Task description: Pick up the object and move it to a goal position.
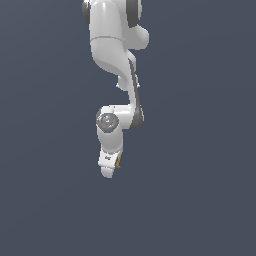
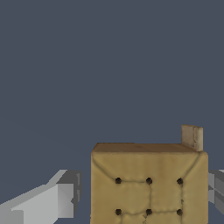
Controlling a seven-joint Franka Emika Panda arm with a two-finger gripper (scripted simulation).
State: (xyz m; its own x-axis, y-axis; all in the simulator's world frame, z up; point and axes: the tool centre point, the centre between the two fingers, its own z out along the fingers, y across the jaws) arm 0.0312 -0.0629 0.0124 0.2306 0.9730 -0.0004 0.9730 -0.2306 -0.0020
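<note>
The object (image 2: 148, 188) is a tan-brown block with dark dots on its face, and it fills the space between my two fingers in the wrist view. A narrow strip of background shows between the block and one white finger (image 2: 48, 201). The other finger (image 2: 216, 188) sits right at the block's opposite edge. My gripper (image 2: 144, 192) is open around the block. In the exterior view the gripper (image 1: 108, 167) hangs from the bent white arm, and only a thin tan sliver of the object (image 1: 118, 160) shows at its side.
The plain dark blue-grey ground (image 1: 200, 200) fills both views. The arm's links (image 1: 112, 45) come down from the upper part of the exterior view.
</note>
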